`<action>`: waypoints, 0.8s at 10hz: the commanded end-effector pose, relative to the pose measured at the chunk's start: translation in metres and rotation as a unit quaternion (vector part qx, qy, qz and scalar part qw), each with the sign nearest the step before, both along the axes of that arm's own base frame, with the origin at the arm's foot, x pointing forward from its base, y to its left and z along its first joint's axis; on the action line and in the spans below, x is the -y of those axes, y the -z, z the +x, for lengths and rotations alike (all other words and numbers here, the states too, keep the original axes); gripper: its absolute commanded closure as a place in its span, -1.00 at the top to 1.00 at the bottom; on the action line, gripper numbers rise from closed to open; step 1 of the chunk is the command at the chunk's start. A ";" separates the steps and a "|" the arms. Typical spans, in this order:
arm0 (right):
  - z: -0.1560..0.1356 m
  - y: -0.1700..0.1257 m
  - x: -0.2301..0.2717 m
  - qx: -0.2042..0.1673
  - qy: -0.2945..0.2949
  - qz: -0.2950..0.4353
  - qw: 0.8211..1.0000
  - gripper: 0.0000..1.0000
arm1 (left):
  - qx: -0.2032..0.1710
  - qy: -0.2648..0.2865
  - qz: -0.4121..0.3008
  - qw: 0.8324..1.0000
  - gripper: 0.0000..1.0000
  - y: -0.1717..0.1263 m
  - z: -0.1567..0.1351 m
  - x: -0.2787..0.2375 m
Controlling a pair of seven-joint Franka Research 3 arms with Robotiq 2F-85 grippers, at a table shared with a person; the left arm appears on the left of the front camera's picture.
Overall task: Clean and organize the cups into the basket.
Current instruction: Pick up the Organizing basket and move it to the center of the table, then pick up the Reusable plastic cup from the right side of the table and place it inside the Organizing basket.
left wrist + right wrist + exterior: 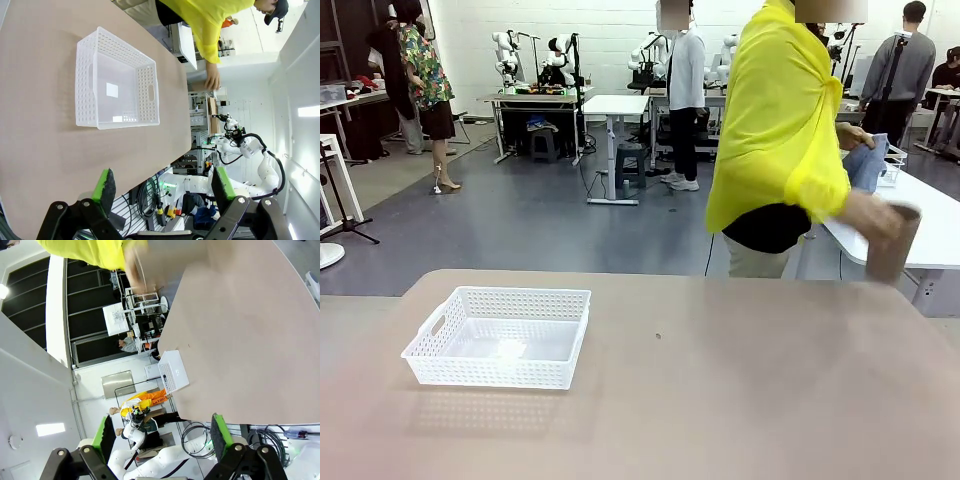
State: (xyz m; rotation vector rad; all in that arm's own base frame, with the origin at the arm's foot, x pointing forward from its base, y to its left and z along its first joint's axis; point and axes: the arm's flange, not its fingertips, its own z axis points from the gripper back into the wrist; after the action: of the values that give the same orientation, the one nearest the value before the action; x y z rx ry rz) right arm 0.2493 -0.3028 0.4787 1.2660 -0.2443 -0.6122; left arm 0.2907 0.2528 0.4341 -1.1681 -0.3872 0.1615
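Observation:
The white lattice basket [490, 372] sits on the left part of the brown table [740, 390] with nothing in it. In the left wrist view the basket [85, 80] lies ahead of my left gripper [165, 186], which hangs open well above the table. A person in a yellow top stands at the far right edge, holding a tan-brown cup [892, 243], blurred by motion, just off the table's far right corner. Their other hand holds a blue cloth [866, 162]. My right gripper [162, 432] is open above the table [240, 340], with nothing between its fingers.
A white side table [920, 225] stands behind the person at the right. Other people, tables and robot stations fill the room farther back. The white basket [172, 371] sits near the table's edge in the right wrist view.

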 end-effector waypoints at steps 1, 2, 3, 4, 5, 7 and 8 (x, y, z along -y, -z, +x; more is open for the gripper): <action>0.000 0.001 0.001 0.011 0.001 0.009 1.000 1.00 | 0.003 -0.002 -0.007 1.000 1.00 0.000 -0.001 0.000; 0.000 0.001 0.001 0.011 0.001 0.009 1.000 1.00 | 0.003 -0.002 -0.007 1.000 1.00 0.000 -0.001 0.000; 0.000 0.001 0.001 0.011 0.001 0.009 1.000 1.00 | 0.003 -0.002 -0.007 1.000 1.00 0.000 -0.001 0.000; 0.000 0.001 0.001 0.011 0.001 0.009 1.000 1.00 | 0.003 -0.002 -0.007 1.000 1.00 0.000 -0.001 0.000; 0.000 0.001 0.001 0.011 0.001 0.009 1.000 1.00 | 0.003 -0.002 -0.007 1.000 1.00 0.000 -0.001 0.000; 0.000 0.001 0.001 0.011 0.001 0.009 1.000 1.00 | 0.003 -0.002 -0.007 1.000 1.00 0.000 -0.001 0.000; 0.000 0.001 0.001 0.011 0.001 0.009 1.000 1.00 | 0.003 -0.002 -0.007 1.000 1.00 0.000 -0.001 0.000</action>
State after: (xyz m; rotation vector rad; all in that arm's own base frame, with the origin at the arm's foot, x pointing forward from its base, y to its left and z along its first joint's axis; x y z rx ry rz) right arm 0.2493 -0.3028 0.4787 1.2660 -0.2443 -0.6122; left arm 0.2907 0.2528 0.4341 -1.1681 -0.3872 0.1615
